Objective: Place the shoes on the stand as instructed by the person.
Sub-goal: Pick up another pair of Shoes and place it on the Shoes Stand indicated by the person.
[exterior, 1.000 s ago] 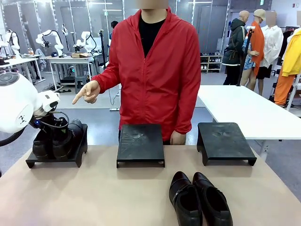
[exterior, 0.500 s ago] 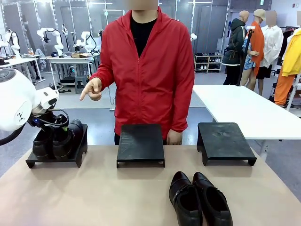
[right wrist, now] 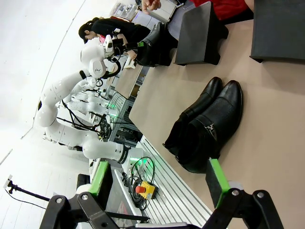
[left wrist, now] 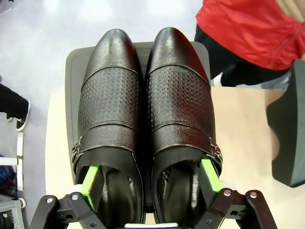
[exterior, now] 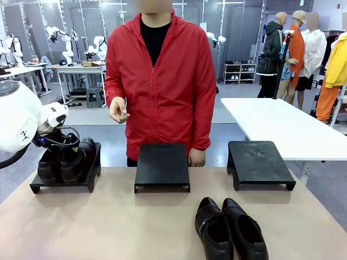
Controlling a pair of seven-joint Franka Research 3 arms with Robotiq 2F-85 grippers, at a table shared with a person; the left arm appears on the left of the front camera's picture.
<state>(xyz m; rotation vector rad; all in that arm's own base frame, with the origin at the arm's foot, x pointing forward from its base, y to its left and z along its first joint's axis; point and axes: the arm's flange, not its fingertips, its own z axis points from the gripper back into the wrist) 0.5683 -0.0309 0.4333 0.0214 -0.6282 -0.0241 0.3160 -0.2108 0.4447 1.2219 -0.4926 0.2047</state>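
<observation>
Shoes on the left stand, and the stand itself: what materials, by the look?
Shoes: black leather apparently, slight gloss, perforated vamp panels; side buckle looks metal, shiny. Stand: dark matte plastic or rubber, cannot tell which; dull, no glare.

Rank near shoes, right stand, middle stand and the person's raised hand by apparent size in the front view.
1. Near shoes, though closest to the camera and cropped.
2-3. Right stand and middle stand: nearly alike, right looks slightly wider.
4. Hand, clearly smallest.
</observation>
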